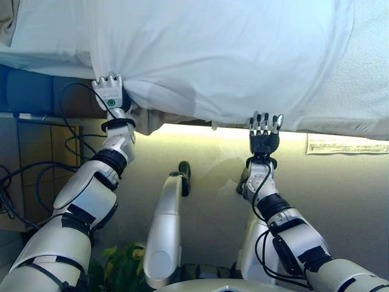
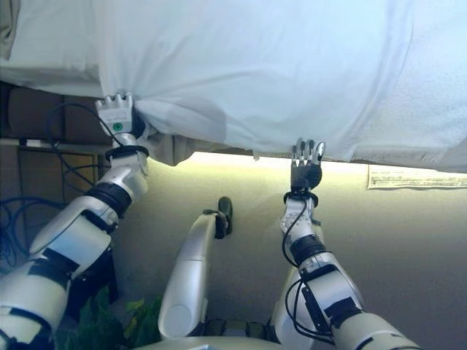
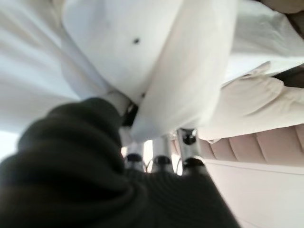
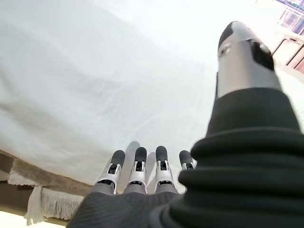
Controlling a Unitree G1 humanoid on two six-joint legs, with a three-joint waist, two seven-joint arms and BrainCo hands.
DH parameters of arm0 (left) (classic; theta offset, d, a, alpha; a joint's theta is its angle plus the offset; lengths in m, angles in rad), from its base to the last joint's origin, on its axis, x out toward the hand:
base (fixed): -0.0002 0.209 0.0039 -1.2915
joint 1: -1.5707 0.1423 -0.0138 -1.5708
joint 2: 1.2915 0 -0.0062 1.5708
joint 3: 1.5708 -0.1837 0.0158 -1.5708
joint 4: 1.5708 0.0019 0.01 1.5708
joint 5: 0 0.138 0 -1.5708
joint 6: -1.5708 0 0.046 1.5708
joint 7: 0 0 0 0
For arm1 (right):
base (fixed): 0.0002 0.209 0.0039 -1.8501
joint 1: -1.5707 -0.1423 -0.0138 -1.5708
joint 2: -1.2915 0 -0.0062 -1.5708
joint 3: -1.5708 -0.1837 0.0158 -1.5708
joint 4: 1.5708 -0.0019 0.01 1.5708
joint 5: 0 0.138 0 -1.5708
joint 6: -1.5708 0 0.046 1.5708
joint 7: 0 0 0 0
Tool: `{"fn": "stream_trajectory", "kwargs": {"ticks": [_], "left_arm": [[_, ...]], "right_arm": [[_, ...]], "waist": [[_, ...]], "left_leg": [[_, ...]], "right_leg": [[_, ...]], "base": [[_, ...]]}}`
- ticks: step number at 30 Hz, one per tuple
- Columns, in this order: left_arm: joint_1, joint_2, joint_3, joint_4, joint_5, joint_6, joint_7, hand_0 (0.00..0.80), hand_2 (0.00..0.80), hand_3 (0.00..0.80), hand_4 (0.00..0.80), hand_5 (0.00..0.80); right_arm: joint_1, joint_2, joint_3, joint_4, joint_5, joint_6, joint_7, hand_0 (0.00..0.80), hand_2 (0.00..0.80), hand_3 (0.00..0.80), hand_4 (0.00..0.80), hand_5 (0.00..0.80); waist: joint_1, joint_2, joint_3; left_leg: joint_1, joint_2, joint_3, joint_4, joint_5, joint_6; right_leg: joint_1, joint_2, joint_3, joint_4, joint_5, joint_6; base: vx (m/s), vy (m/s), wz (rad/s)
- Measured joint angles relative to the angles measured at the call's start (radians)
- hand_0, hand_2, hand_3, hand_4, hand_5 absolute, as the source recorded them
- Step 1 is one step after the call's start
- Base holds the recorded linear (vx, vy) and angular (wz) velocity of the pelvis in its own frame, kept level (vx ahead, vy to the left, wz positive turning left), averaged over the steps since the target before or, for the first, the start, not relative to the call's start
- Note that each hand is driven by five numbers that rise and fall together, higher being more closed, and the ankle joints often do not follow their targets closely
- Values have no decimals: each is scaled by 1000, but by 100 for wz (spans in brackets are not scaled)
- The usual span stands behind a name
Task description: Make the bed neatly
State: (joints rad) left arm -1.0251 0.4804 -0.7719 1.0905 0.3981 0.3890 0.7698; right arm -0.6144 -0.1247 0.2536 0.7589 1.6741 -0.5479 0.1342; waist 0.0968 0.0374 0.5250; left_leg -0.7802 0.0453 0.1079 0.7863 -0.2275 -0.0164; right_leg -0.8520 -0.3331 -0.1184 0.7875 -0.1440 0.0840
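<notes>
A white sheet [image 1: 231, 55] covers the bed and hangs over its near edge. At the left, the sheet's edge gathers into folds where my left hand [image 1: 109, 92] is shut on it. In the left wrist view the cloth [image 3: 142, 57] is bunched over the fingers of that hand [image 3: 85, 156]. My right hand [image 1: 264, 140] is open further right, its straight fingers pointing up at the sheet's hanging hem. The right wrist view shows its fingers [image 4: 160, 171] stretched out over the smooth sheet [image 4: 95, 85], holding nothing.
A textured white cover [image 1: 364, 73] lies on the bed at the right. The beige floor by the bed carries a label [image 1: 346, 144]. A blue object [image 1: 24, 91] and tiled floor [image 1: 30, 158] are at the left. A green plant [image 1: 121, 261] is low down.
</notes>
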Motion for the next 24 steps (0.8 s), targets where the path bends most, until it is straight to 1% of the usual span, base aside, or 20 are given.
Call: {"fn": "stream_trajectory", "kwargs": {"ticks": [3,5,10,13,16,18,20,24], "left_arm": [[2,0,8,28,-1,0,-2,800,800,800,800,800],[2,0,9,37,-37,0,0,800,800,800,800,800],[6,0,18,44,-101,-42,8,800,800,800,800,800],[15,-2,49,52,-106,-77,9,800,800,800,800,800],[39,-2,58,54,-106,-92,25,800,800,800,800,800],[46,-8,63,66,-111,-94,39,800,800,800,800,800],[49,-14,84,75,-121,-98,41,800,800,800,800,800],[52,-25,89,89,-149,-99,44,800,800,800,800,800]], "right_arm": [[0,-2,-1,3,-22,0,1,0,0,0,0,0],[0,-5,-2,8,-36,0,1,0,0,0,0,0],[1,-6,-1,21,-43,0,2,0,0,0,0,0],[3,-4,-1,33,-43,0,16,0,0,0,0,0],[6,-5,-1,32,-44,-1,31,0,0,0,0,0],[10,-7,-1,32,-44,-3,31,0,0,0,0,0],[11,-7,-1,32,-44,-9,32,0,0,0,0,0],[12,-7,-1,33,-44,-9,33,0,0,0,0,0]], "waist": [[-1,10,-1],[-2,18,-1],[-2,40,-2],[-2,42,-3],[-1,43,-3],[-1,45,-3],[-1,45,-3],[-1,48,-4]], "left_leg": [[17,1,2,-9,1,-2],[19,2,2,-10,1,-2],[19,4,2,-13,2,-3],[19,5,2,-25,6,-6],[20,9,1,-38,8,-9],[23,9,0,-44,9,-11],[31,7,0,-47,9,-12],[39,2,-2,-55,7,-15]], "right_leg": [[13,0,0,-7,0,0],[14,1,1,-7,0,0],[11,3,1,-8,0,0],[10,6,-1,-19,2,-2],[8,15,-1,-34,7,-5],[9,17,-1,-39,8,-6],[11,17,-1,-38,9,-7],[12,17,0,-40,11,-10]], "base": [[-5,57,-3],[0,39,-3],[0,0,0],[-13,-31,-2],[11,-26,-9],[18,-23,-6],[19,-4,-9],[4,35,-7]]}}
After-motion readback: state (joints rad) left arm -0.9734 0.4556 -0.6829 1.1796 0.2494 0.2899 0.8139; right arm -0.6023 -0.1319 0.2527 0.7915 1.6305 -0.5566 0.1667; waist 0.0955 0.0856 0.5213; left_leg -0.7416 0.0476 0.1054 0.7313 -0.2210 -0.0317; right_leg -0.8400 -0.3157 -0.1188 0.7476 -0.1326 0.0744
